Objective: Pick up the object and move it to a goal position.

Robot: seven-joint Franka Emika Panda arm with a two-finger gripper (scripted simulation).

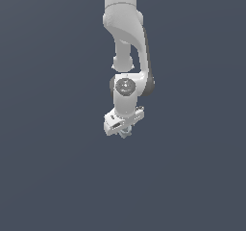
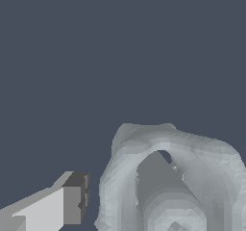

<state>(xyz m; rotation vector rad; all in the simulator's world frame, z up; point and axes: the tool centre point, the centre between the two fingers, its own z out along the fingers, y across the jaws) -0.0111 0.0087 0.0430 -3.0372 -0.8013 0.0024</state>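
- Arm (image 1: 126,37) hangs down the middle of the exterior view, white against a plain dark ground.
- Gripper (image 1: 124,131) points down at its lower end.
- One finger (image 2: 74,203) shows in the wrist view, just beside the object; I cannot tell whether the jaws grip it.
- Object (image 2: 168,182), pale and lumpy, sits at the fingertips (image 1: 126,134).

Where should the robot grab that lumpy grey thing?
Probably across the arched lobe of the object, from above, the way the gripper hangs over it. That rounded ridge looks narrow enough to sit between the fingers, one either side. Whether it is gripped already cannot be told.
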